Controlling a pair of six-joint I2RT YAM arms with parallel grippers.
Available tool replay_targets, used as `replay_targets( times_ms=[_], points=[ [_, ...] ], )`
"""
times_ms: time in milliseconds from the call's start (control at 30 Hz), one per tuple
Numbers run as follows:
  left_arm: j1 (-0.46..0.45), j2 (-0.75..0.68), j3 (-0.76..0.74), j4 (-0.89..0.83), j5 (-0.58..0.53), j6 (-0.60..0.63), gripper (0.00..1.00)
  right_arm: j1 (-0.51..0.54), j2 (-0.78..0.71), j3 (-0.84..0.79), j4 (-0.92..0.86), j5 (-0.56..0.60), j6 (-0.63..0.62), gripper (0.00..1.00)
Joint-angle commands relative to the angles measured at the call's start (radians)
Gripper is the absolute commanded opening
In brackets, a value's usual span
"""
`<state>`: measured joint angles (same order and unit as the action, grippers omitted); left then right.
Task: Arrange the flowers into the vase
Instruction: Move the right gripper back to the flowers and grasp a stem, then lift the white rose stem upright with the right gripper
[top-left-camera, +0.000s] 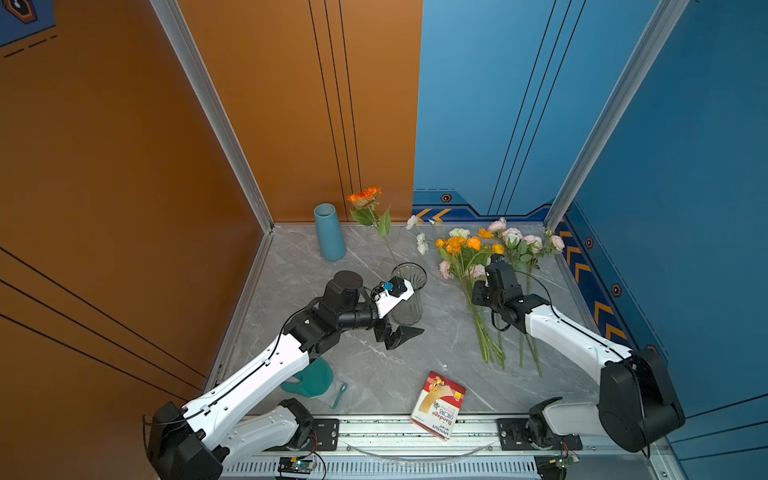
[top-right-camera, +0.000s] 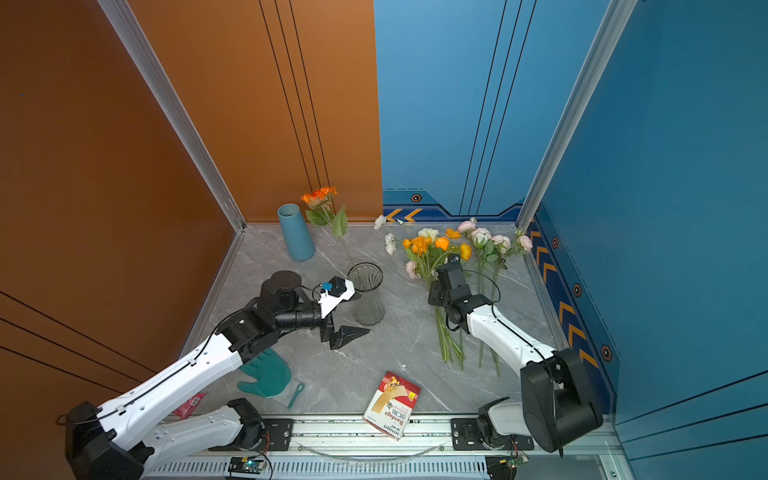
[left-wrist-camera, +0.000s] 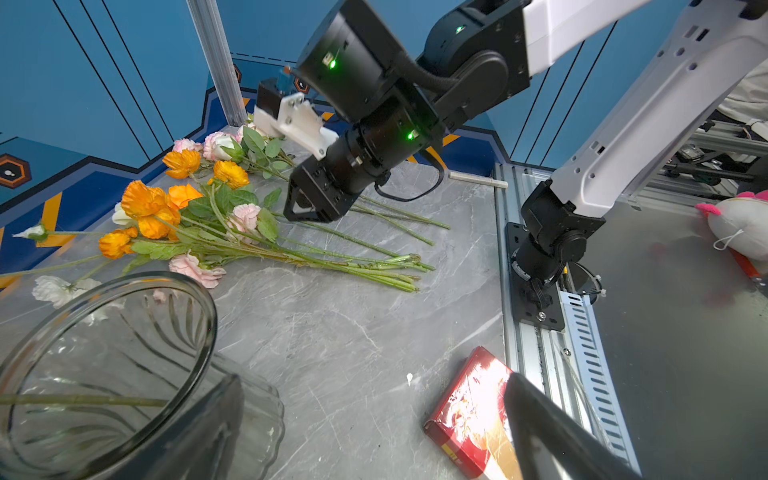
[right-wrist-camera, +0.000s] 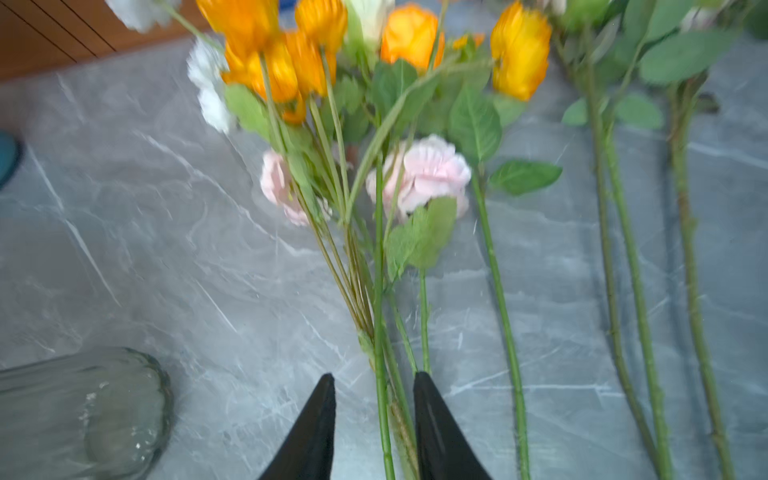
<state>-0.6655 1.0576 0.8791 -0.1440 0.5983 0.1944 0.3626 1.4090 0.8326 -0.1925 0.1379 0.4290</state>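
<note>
- My right claw (right-wrist-camera: 374, 415) stands narrow over the counter (top-left-camera: 365, 365), with a jaw on either side of several thin stems of the flowers (top-left-camera: 465, 253). They lie in a loose bunch on the right, blooms toward the far wall. I see a gap at one jaw, so I judge that nothing is pinched yet.
- More than one stem sits between the jaws. Closing here could lift a tangled clump, and hooked leaves could drag neighbouring stems across the counter.
- Thin stems may slide or twist in my grip and let a bloom swing down.
- The glass vase (top-left-camera: 409, 311) stands mid-counter and holds one orange flower (top-left-camera: 365, 195), which leans to the far left. A long stem pushed against the rim could tip the vase.
- My left claw (top-left-camera: 405, 336) hangs wide open just beside the vase's near side and holds nothing, so nothing steadies the vase.
</note>
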Motion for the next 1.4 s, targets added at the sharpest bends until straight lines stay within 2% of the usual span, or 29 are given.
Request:
replay_targets(
  times_ms=[0, 167, 533, 633, 900, 1200, 1367],
  points=[
    [-0.002, -0.002, -0.001, 0.018, -0.004, 0.016, 0.98, 0.006, 0.079, 0.059, -0.116, -0.039, 0.028, 0.31],
    [-0.001, -0.002, -0.002, 0.018, -0.003, 0.017, 0.98, 0.022, 0.177, 0.084, -0.129, -0.025, 0.031, 0.25],
    [0.002, -0.003, -0.003, 0.017, -0.002, 0.019, 0.98, 0.029, 0.243, 0.102, -0.144, 0.017, 0.024, 0.2],
    [0.004, -0.004, -0.003, 0.018, -0.002, 0.02, 0.98, 0.029, 0.245, 0.104, -0.152, 0.019, 0.018, 0.12],
    [0.003, -0.004, -0.002, 0.018, 0.0, 0.019, 0.98, 0.028, 0.177, 0.114, -0.202, 0.04, -0.012, 0.0],
    [-0.008, -0.005, -0.004, 0.018, 0.009, 0.019, 0.98, 0.014, 0.083, 0.175, -0.383, 0.047, -0.081, 0.0],
    [-0.061, 0.019, 0.019, 0.018, -0.071, 0.016, 0.98, -0.015, 0.018, 0.169, -0.423, -0.023, -0.096, 0.0]
  ],
)
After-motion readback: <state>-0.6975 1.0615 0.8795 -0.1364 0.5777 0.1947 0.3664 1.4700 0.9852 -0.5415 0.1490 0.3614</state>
